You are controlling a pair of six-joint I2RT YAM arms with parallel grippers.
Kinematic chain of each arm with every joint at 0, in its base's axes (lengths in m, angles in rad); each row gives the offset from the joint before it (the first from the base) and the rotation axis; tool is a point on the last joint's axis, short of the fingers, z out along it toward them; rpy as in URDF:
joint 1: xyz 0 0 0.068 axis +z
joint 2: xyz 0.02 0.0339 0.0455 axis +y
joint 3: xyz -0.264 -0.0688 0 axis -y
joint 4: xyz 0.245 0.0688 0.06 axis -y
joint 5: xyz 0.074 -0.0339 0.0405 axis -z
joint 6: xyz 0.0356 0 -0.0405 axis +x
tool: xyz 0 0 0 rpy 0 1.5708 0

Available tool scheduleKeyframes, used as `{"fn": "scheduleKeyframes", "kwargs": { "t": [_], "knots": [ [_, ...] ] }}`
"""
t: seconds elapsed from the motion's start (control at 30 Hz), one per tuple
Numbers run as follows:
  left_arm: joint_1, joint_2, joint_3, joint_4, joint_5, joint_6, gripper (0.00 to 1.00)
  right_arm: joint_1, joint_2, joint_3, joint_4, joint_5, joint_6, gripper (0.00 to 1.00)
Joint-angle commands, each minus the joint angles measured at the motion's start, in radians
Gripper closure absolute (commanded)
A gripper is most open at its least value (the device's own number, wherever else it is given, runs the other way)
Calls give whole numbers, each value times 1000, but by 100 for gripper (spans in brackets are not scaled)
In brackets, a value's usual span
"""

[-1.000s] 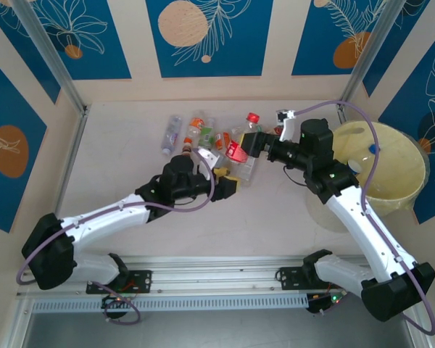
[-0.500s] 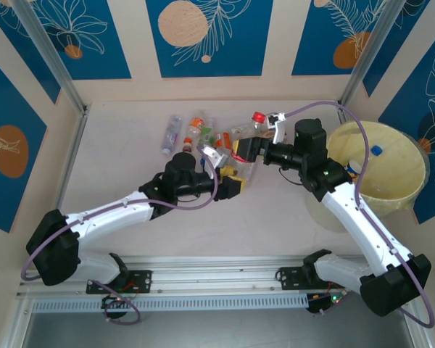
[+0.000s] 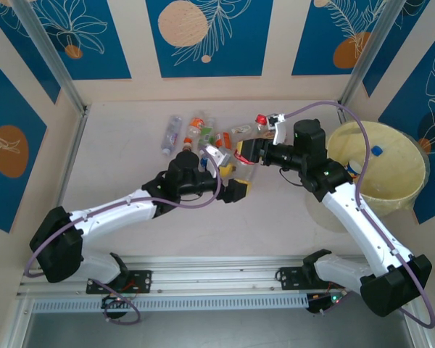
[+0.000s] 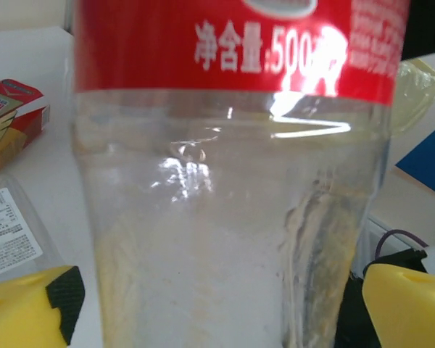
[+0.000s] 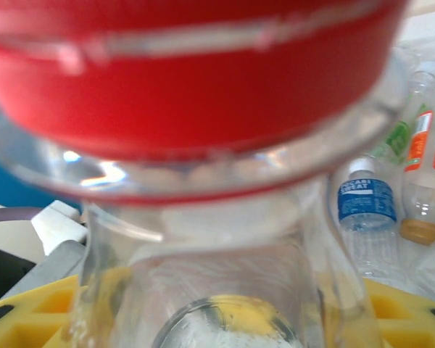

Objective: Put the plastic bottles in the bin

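While the loose bottles (image 3: 196, 134) lie heaped toward the back of the table (image 3: 109, 167), a little left of centre, we pick up the left gripper (image 3: 228, 172) just in front of them. Its fingers are spread wide, and from its wrist camera we see the yellow tips standing apart from the red-labelled bottle (image 4: 232, 188) that rises between them, with a gap on each side. That bottle is clear below its red band and sits at the right end of the heap, right between the two arms. Moving right, we meet the right gripper (image 3: 245, 152) coming in from the far side. Its yellow fingers (image 5: 29, 319) are drawn in narrow against both flanks of that same bottle, holding it. Behind it we catch a blue-labelled bottle (image 5: 366, 206) lying on the table. Further right, against the wall, stands the pale yellow bin (image 3: 399, 167), with a blue cap (image 3: 374, 150) showing inside it.
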Motion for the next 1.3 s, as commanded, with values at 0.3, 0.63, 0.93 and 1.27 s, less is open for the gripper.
{"fn": "scheduleKeyframes", "kwargs": {
  "t": [0.3, 0.63, 0.93, 1.27],
  "knots": [
    [-2, -115, -121, 84, -390, -12, 0, -30, -31, 93, -145, 177, -112, 61],
    [20, -201, -222, 4, -753, -127, 0, -46, -58, 213, -275, 324, -254, 62],
    [44, -209, -265, 31, -762, -174, 0, -50, -140, 322, -350, 587, -404, 62],
    [60, -189, -258, 26, -721, -199, 0, -78, -303, 299, -141, 808, -503, 60]
  ]
}}
